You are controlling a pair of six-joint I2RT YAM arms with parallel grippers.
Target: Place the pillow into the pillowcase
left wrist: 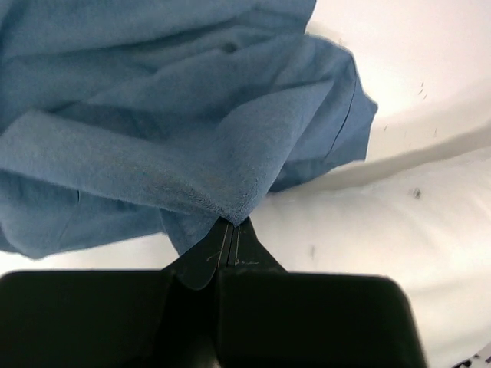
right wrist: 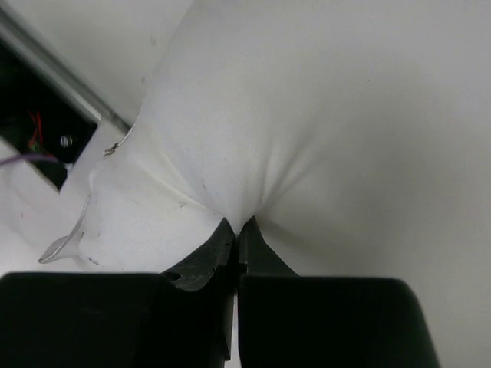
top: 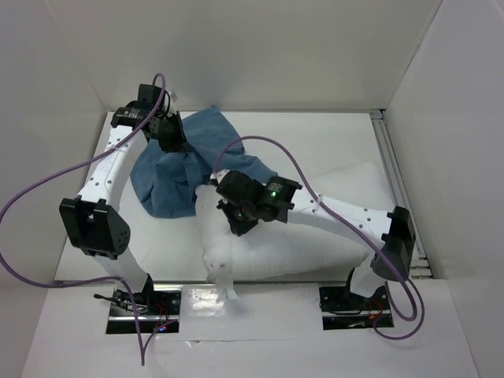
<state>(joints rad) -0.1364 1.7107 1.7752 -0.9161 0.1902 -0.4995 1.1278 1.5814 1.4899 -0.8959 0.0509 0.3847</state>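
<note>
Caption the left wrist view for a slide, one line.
Left gripper shut on a fold of the blue pillowcase, the white pillow lying alongside.

No readable text, labels, brands, numbers, signs

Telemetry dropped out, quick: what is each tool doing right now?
Left tool: closed on the pillowcase.
Right tool: closed on the pillow.

Pillow [top: 283, 248]: white and plump, laid across the near right; its fabric is pinched up near the left end, and a small tag [top: 229, 288] is seen at the near-left corner.
Pillowcase [top: 169, 177]: dusty blue, crumpled and heaped at far left; one fold is pinched, and its edge is seen against the pillow's left end.
</note>
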